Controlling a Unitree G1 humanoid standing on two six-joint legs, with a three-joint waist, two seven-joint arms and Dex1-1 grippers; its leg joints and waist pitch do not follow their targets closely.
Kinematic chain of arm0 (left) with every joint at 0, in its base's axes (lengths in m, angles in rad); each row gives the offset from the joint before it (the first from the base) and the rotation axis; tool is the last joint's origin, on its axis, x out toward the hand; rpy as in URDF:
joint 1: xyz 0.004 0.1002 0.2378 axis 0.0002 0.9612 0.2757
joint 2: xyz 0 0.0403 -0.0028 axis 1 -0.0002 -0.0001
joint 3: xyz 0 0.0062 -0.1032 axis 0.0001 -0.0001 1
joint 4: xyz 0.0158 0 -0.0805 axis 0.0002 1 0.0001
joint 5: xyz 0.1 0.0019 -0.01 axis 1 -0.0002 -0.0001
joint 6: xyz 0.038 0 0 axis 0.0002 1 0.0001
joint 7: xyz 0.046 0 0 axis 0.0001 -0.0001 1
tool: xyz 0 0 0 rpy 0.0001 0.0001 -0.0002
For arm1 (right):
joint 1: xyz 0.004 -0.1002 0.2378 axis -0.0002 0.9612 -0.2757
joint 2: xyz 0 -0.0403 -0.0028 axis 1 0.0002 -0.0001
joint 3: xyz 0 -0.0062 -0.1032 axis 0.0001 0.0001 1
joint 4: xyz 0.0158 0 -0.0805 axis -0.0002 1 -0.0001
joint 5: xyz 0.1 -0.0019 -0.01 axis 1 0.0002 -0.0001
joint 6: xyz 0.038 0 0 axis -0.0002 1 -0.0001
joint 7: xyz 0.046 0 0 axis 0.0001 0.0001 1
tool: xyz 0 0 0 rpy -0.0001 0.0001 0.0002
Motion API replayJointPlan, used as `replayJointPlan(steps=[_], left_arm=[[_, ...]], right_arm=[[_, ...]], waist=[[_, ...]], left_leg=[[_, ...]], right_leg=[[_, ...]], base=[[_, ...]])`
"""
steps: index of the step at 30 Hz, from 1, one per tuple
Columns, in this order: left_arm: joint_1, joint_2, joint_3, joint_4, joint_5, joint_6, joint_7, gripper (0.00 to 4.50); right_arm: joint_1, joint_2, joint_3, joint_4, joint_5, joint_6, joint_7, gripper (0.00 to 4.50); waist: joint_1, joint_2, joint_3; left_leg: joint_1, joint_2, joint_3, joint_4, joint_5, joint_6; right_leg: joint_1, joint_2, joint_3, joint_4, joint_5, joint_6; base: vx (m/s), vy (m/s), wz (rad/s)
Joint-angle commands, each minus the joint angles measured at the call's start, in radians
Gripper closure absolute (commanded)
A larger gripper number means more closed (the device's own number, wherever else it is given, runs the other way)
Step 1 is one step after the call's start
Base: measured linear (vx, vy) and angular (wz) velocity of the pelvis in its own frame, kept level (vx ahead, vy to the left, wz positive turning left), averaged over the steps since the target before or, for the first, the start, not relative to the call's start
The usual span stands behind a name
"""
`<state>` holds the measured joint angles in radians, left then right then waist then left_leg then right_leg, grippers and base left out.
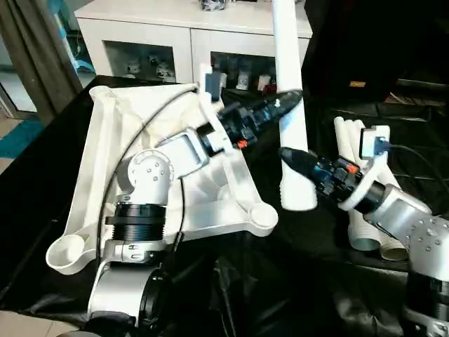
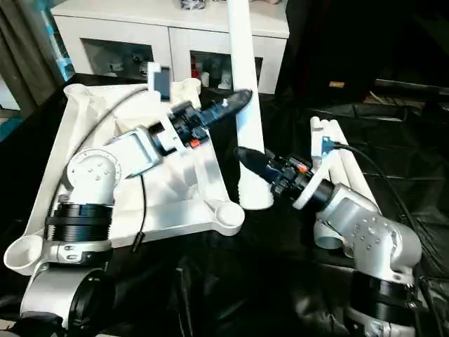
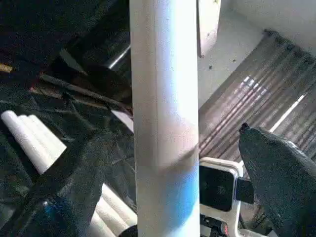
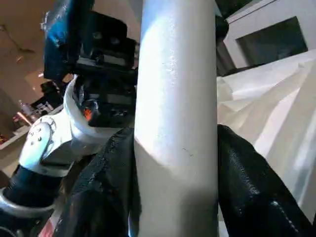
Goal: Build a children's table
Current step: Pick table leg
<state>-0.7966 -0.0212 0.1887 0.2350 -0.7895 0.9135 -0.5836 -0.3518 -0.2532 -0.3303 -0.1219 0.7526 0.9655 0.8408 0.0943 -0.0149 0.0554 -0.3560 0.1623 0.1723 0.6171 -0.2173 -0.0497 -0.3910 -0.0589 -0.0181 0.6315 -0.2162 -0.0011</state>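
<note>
Right gripper (image 1: 289, 156) fingers are clamped on the upright leg (image 1: 291, 105), just right of the tabletop (image 1: 105, 140) lying underside-up. Left gripper (image 1: 293, 98) fingers sit wide open around that leg higher up.

White glass-door cabinet (image 1: 182, 38) at back, trinkets behind glass; black cloth (image 1: 295, 281) covering work surface.

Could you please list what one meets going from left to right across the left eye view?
Tabletop lying underside up → left pincer, open around the upright leg → upright leg, gripped lower down by the right pincer → spare legs lying on the black cloth.
</note>
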Motion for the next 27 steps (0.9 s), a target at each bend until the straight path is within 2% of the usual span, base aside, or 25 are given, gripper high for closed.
replayJointPlan(steps=[1,4,10,11,13,14,15,17,18,19,20,22,25,26,27], left_arm=[[-0.011,-0.008,0.0,-0.016,-0.014,0.019,0.016,0.18],[-0.01,-0.018,0.021,-0.036,-0.027,0.038,0.056,0.35],[0.0,-0.033,0.033,-0.084,-0.07,0.069,0.096,0.94],[0.005,-0.03,0.022,-0.094,-0.06,0.067,0.095,0.94],[0.013,-0.025,0.005,-0.104,-0.035,0.06,0.1,1.17],[0.015,-0.023,-0.008,-0.104,-0.007,0.05,0.125,1.17],[0.015,-0.023,-0.008,-0.104,-0.007,0.05,0.125,1.37],[0.001,-0.035,0.001,-0.082,0.035,0.042,0.223,1.55],[-0.01,-0.042,0.015,-0.065,0.051,0.041,0.279,1.6],[-0.01,-0.042,0.015,-0.065,0.051,0.041,0.279,1.69],[-0.029,-0.051,0.037,-0.034,0.083,0.015,0.358,1.82],[-0.035,-0.051,0.039,-0.032,0.094,0.012,0.379,1.95],[-0.042,-0.066,0.049,-0.038,0.112,0.013,0.441,2.06],[-0.043,-0.069,0.049,-0.039,0.121,0.008,0.454,2.14],[-0.042,-0.076,0.054,-0.042,0.125,0.003,0.475,2.27]], right_arm=[[-0.004,-0.014,0.019,-0.022,0.006,-0.03,0.007,2.61],[-0.009,-0.021,0.057,-0.018,-0.033,-0.055,-0.004,2.61],[-0.026,-0.019,0.098,-0.028,-0.048,-0.067,-0.026,2.61],[-0.028,-0.02,0.108,-0.029,-0.054,-0.072,-0.03,2.61],[-0.031,-0.023,0.123,-0.025,-0.066,-0.084,-0.039,2.61],[-0.034,-0.025,0.132,-0.019,-0.074,-0.097,-0.047,2.61],[-0.034,-0.025,0.132,-0.019,-0.074,-0.097,-0.047,2.61],[-0.043,-0.023,0.144,-0.009,-0.104,-0.122,-0.069,2.61],[-0.047,-0.022,0.15,-0.005,-0.116,-0.131,-0.082,2.61],[-0.047,-0.022,0.15,-0.005,-0.116,-0.131,-0.082,2.61],[-0.058,-0.022,0.17,0.0,-0.152,-0.154,-0.111,2.61],[-0.065,-0.02,0.182,0.002,-0.171,-0.162,-0.131,2.61],[-0.079,-0.016,0.203,-0.001,-0.193,-0.177,-0.163,2.61],[-0.081,-0.017,0.209,-0.002,-0.201,-0.181,-0.169,2.61],[-0.084,-0.017,0.217,-0.002,-0.213,-0.186,-0.176,2.61]], waist=[[0.004,-0.018,-0.065],[0.004,-0.024,-0.063],[0.003,-0.023,-0.064],[0.001,-0.033,-0.064],[0.004,-0.027,-0.066],[0.004,-0.028,-0.068],[0.004,-0.028,-0.069],[0.003,-0.029,-0.068],[0.004,-0.03,-0.067],[0.004,-0.029,-0.067],[0.005,-0.025,-0.066],[0.004,-0.029,-0.065],[0.003,-0.023,-0.066],[0.001,-0.027,-0.066],[0.001,-0.025,-0.066]], left_leg=[[0.0,0.052,-0.017,-0.067,0.02,0.076],[-0.002,0.053,-0.016,-0.067,0.013,0.069],[-0.002,0.053,-0.017,-0.065,0.038,0.076],[-0.003,0.053,-0.016,-0.066,0.043,0.08],[-0.003,0.055,-0.018,-0.064,0.061,0.086],[-0.004,0.054,-0.017,-0.061,0.083,0.097],[-0.004,0.054,-0.016,-0.059,0.091,0.101],[-0.007,0.054,-0.016,-0.058,0.099,0.109],[-0.006,0.054,-0.015,-0.057,0.09,0.106],[-0.005,0.054,-0.015,-0.057,0.083,0.105],[-0.006,0.054,-0.017,-0.058,0.075,0.098],[-0.006,0.052,-0.017,-0.059,0.062,0.089],[-0.005,0.053,-0.018,-0.059,0.06,0.079],[-0.007,0.052,-0.017,-0.059,0.059,0.079],[-0.007,0.052,-0.018,-0.059,0.063,0.081]], right_leg=[[0.059,-0.077,0.037,-0.065,0.003,-0.269],[0.058,-0.079,0.037,-0.066,-0.011,-0.267],[0.058,-0.077,0.038,-0.06,0.042,-0.273],[0.059,-0.076,0.037,-0.061,0.048,-0.274],[0.057,-0.078,0.037,-0.056,0.069,-0.276],[0.057,-0.076,0.037,-0.053,0.105,-0.279],[0.056,-0.075,0.037,-0.051,0.12,-0.282],[0.055,-0.075,0.036,-0.05,0.135,-0.286],[0.056,-0.076,0.037,-0.051,0.13,-0.288],[0.055,-0.076,0.037,-0.052,0.125,-0.288],[0.055,-0.076,0.037,-0.055,0.104,-0.282],[0.057,-0.075,0.037,-0.057,0.081,-0.275],[0.056,-0.075,0.037,-0.055,0.084,-0.273],[0.058,-0.074,0.037,-0.056,0.092,-0.274],[0.058,-0.074,0.038,-0.055,0.099,-0.273]], base=[[0.0,0.0,0.0],[0.0,0.0,0.0],[0.0,0.0,0.0],[0.0,0.0,0.0],[0.0,0.0,0.0],[0.0,0.0,0.0],[0.0,0.0,0.0],[0.0,0.0,0.0],[0.0,0.0,0.0],[0.0,0.0,0.0],[0.0,0.0,0.0],[0.0,0.0,0.0],[0.0,0.0,0.0],[0.0,0.0,0.0],[0.0,0.0,0.0]])
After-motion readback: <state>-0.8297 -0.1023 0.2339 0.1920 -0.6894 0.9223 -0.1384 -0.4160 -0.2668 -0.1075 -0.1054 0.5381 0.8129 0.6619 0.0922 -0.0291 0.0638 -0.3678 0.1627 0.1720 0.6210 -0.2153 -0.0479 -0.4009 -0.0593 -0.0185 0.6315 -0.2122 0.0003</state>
